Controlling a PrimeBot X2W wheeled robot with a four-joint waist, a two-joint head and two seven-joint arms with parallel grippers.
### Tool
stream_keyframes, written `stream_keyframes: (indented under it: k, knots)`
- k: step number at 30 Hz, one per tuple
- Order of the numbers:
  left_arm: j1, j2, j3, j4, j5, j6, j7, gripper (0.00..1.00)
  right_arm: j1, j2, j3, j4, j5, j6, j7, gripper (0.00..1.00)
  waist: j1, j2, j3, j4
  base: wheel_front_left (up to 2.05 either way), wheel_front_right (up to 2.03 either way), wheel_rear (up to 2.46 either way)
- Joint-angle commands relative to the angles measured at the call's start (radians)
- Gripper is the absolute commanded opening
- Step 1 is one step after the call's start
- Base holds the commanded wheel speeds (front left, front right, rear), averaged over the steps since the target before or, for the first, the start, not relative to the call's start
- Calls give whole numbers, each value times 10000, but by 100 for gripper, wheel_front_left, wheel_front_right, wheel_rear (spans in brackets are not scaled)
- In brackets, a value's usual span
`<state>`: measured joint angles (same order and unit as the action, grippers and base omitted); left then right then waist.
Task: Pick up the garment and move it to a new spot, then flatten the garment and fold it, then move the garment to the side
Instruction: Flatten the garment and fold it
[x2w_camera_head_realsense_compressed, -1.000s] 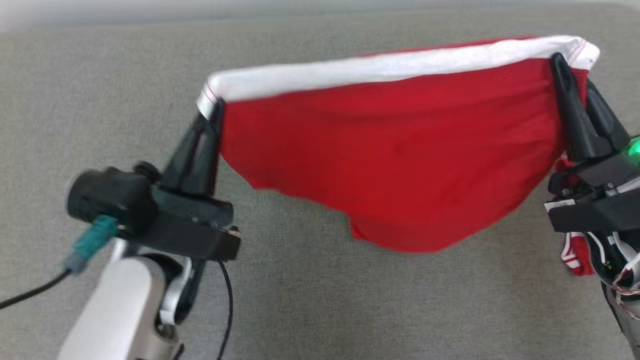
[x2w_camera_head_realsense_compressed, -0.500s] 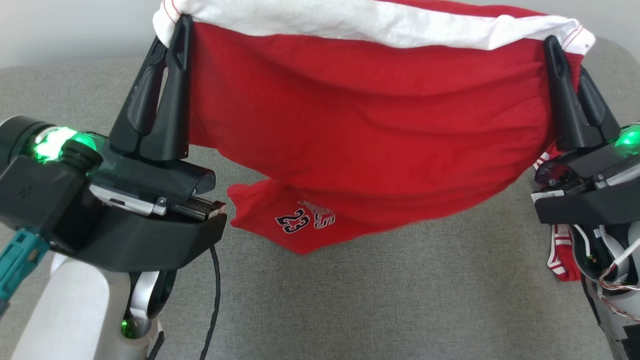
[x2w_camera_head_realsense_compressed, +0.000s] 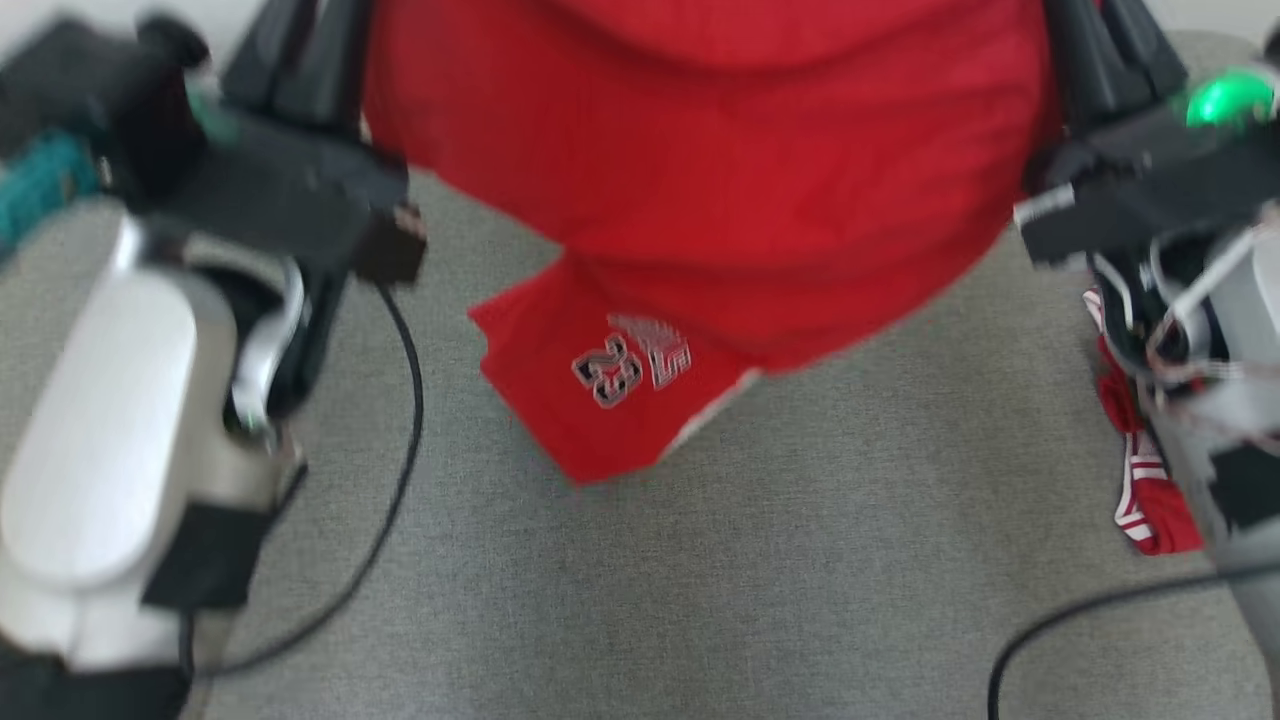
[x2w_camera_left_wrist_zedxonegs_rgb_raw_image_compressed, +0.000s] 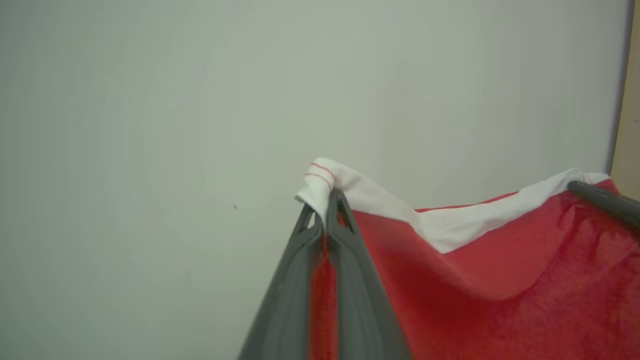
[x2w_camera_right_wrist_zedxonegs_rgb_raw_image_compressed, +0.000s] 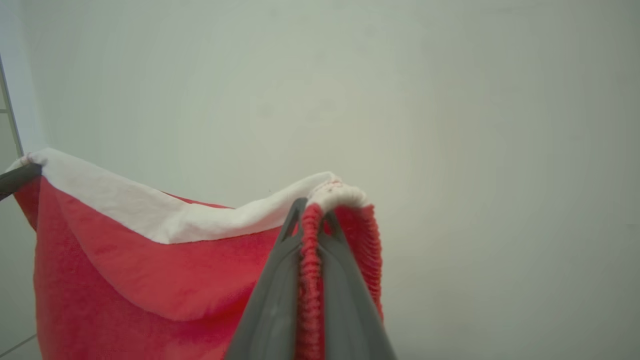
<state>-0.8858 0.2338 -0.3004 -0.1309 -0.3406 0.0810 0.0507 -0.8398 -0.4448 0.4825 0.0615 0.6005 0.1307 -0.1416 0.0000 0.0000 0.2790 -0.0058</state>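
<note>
The red garment (x2w_camera_head_realsense_compressed: 720, 180) is held up off the grey upholstered surface (x2w_camera_head_realsense_compressed: 700, 600), spread between the two grippers. The left gripper (x2w_camera_left_wrist_zedxonegs_rgb_raw_image_compressed: 327, 217) is clenched on one corner of the white waistband (x2w_camera_left_wrist_zedxonegs_rgb_raw_image_compressed: 450, 225), which pokes out just above its fingertips. The right gripper (x2w_camera_right_wrist_zedxonegs_rgb_raw_image_compressed: 314, 212) is clamped on the opposite corner, with a gathered red edge pinched between its fingers. The cloth hangs below both pairs of fingers. The pick-up is judged done; laying down at a new spot, flattening, folding and moving aside are left.

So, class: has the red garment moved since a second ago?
Yes. The red garment has risen against the grey cushion: its top, once below the cushion's far edge, is now above it.
</note>
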Motion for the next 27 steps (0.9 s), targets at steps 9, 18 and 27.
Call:
stream_keyframes:
  k: [9,18,27]
  knots:
    - [-3522,-465,54,4798,-603,-852,173,0,-3609,570,1335,4017,1132,1,-332,0,0,0,541,93,0,0,0]
    - [-6843,-582,98,8838,-134,-863,-1125,0,-6620,1589,1170,7841,1776,-3,-1113,0,0,0,833,72,0,0,0]
    - [-7975,-1011,-147,10792,-219,-1289,-1792,0,-7185,1987,930,8890,1465,-5,-1239,0,0,0,1364,231,0,0,0]
